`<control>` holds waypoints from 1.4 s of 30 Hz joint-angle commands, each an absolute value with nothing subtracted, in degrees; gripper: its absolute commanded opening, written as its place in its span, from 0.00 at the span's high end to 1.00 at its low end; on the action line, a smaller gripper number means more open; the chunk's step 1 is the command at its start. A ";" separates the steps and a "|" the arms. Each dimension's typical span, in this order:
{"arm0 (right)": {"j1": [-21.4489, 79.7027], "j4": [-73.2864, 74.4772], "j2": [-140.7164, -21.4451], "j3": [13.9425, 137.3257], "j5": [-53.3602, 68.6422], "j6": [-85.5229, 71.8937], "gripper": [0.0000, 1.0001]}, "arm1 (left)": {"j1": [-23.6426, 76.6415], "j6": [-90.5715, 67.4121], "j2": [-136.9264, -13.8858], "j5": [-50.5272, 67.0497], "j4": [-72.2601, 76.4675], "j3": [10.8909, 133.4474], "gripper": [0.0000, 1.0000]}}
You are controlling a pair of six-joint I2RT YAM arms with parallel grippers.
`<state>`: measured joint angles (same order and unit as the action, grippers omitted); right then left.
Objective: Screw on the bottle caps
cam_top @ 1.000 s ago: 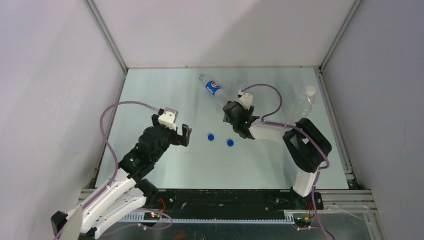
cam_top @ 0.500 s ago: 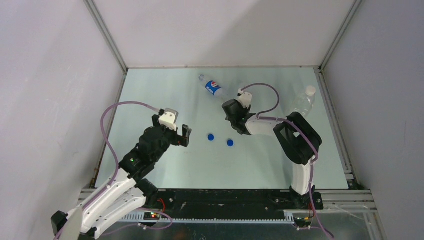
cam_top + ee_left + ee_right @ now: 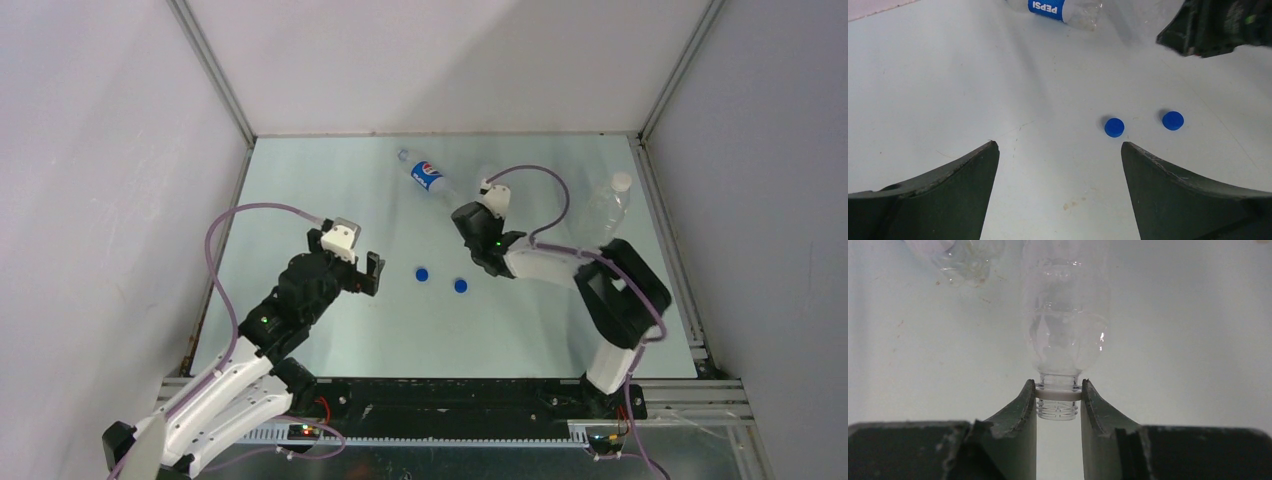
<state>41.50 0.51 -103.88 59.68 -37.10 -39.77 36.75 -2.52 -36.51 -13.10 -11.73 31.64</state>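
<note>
My right gripper (image 3: 1058, 386) is shut on the open threaded neck of a plain clear bottle (image 3: 1067, 320) lying on the table, its fingers clamped at the white collar ring. From above, that gripper (image 3: 466, 214) sits just right of the lying Pepsi bottle (image 3: 426, 177). Two blue bottle caps (image 3: 423, 273) (image 3: 460, 285) rest on the table in front of it. My left gripper (image 3: 1058, 150) is open and empty, well above the table, with both blue caps (image 3: 1114, 127) (image 3: 1173, 120) just beyond its right finger. A third bottle (image 3: 603, 208) at the far right wears a white cap (image 3: 622, 181).
The Pepsi bottle's clear base (image 3: 964, 255) lies close to the left of the held bottle. Metal frame rails (image 3: 215, 85) and grey walls enclose the pale table (image 3: 330, 180). My right arm's elbow (image 3: 620, 290) stands over the table's right side.
My right gripper has closed onto the clear bottle's neck, and its elbow has shifted about. The left arm has hardly moved and stays open.
</note>
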 commanded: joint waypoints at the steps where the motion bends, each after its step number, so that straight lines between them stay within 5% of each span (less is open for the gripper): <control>1: 41.62 3.93 -91.68 56.22 -36.47 -34.95 1.00 | 36.44 1.90 -37.11 -9.06 -11.14 33.49 0.02; 14: 36.32 35.09 -66.18 61.11 2.59 -14.19 1.00 | 37.80 24.88 -36.65 5.83 -12.52 36.32 0.02; 26: 36.18 62.04 -72.36 79.74 22.96 -3.49 1.00 | 45.65 36.32 -42.43 18.76 -5.26 37.55 0.02; 42: 42.06 74.03 -84.45 94.05 25.59 5.51 1.00 | 48.58 40.18 -53.55 25.23 -5.74 43.05 0.03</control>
<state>40.93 71.48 -83.85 89.45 24.21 2.83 47.97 38.57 -51.96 22.33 -6.90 40.40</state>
